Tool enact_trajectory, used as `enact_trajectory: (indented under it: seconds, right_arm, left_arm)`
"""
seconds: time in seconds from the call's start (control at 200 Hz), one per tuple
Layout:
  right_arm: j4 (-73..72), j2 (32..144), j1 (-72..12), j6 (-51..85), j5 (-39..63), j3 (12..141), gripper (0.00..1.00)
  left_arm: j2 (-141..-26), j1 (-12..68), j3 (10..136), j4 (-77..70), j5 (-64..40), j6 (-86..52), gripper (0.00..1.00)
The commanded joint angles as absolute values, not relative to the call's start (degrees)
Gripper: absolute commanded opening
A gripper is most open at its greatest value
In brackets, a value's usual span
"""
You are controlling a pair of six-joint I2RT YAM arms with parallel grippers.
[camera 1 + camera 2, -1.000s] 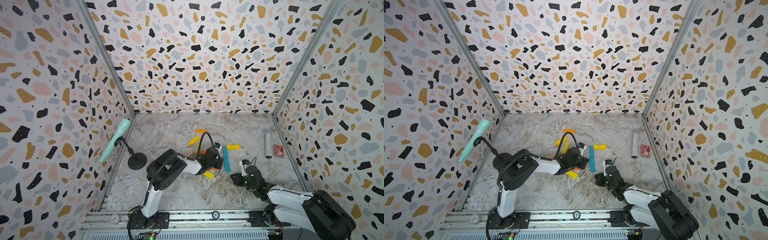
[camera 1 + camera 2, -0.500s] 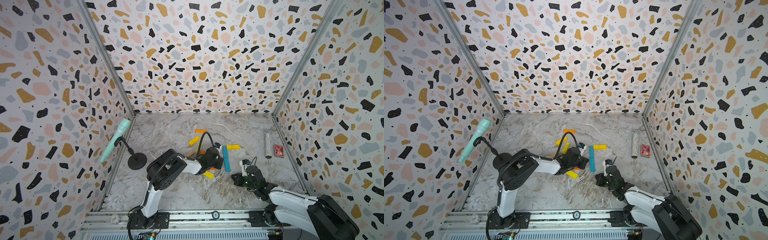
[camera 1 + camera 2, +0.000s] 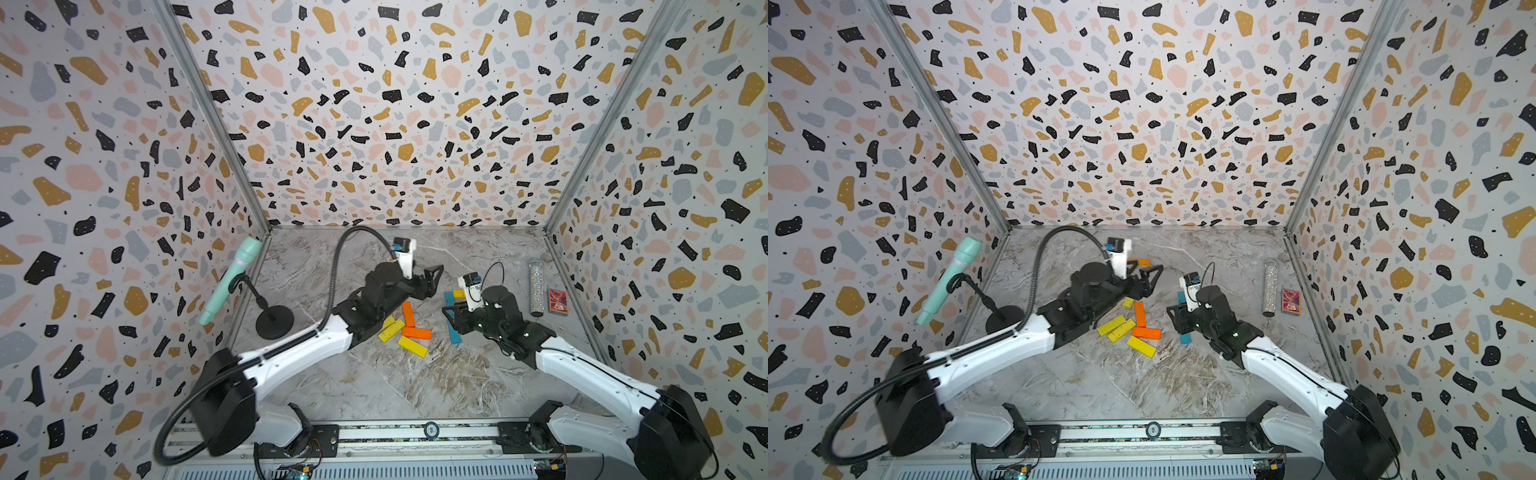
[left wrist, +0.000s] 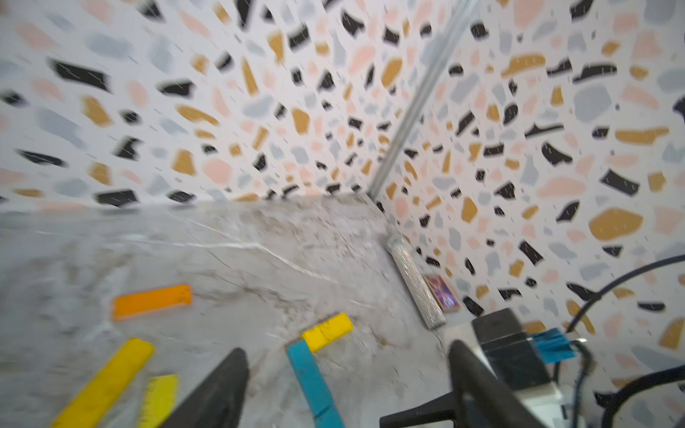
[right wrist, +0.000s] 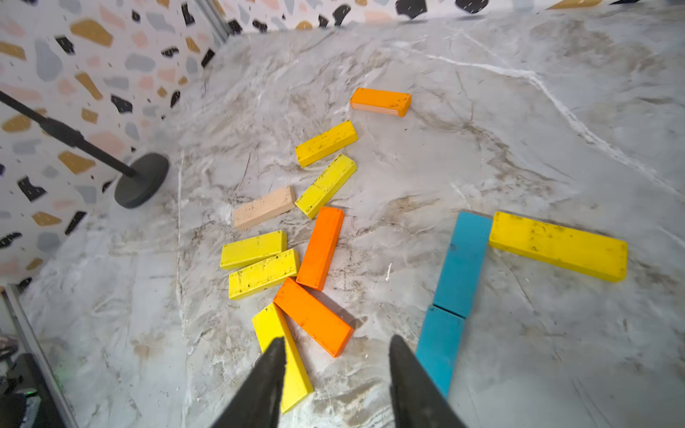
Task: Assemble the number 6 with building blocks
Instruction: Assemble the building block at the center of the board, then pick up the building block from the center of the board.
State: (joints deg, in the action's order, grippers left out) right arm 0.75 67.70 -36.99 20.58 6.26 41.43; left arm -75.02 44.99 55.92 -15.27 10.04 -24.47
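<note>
Building blocks (image 5: 264, 273) lie flat on the marble desk (image 5: 482, 111) in two groups. From the right wrist camera I see two teal blocks (image 5: 463, 263) set end to end and touching. A yellow block (image 5: 558, 246) butts against the end of that line nearer the back wall and sticks out toward the right at roughly a right angle. Just to the left sits a loose cluster. In it two orange blocks (image 5: 320, 248) meet at a corner, five yellow ones (image 5: 326, 185) lie at mixed angles, and a plain beige block (image 5: 264, 206) is on the side toward the stand. A third orange block (image 5: 381, 102) lies a little apart, toward the back wall. My right gripper (image 5: 335, 385) is raised well above the bare strip between the cluster and the teal line, its jaws apart with nothing between them. Neither finger touches a block. My left gripper (image 3: 430, 280) is raised above the desk behind the cluster, jaws spread wide and empty, and its own wrist picture is smeared. By the right wall a glittery tube (image 3: 537, 286) lies just beside a red card box (image 3: 557, 302). At the left wall a mint-green microphone (image 3: 230, 282) leans in a black stand with a round base (image 3: 274, 322).
</note>
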Motion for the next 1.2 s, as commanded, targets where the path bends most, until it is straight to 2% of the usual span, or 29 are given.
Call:
enact_trajectory:
  seconds: [0.0,0.215,0.385,0.671,1.196]
  right_arm:
    - [6.1,76.0,-39.4,16.5,4.0,49.1,0.55]
    - [6.5,95.5,-41.0,15.7,3.8,63.9,0.56]
    - [13.1,106.8,-41.9,16.5,2.9,74.1,0.56]
    - [18.2,112.7,-44.1,17.3,-0.6,79.5,0.56]
    - [21.0,119.4,-44.6,18.0,-2.2,82.9,0.48]
  left_arm:
    - [-69.6,39.3,46.5,-10.3,20.3,-22.1,0.99]
    - [-65.1,26.5,32.8,-18.6,17.7,-24.4,1.0]
    - [-64.0,22.9,27.2,-23.2,16.8,-25.0,0.99]
    - [-62.5,22.1,25.3,-23.8,14.3,-25.8,0.99]
    - [-62.2,22.1,25.1,-23.7,12.9,-26.0,1.0]
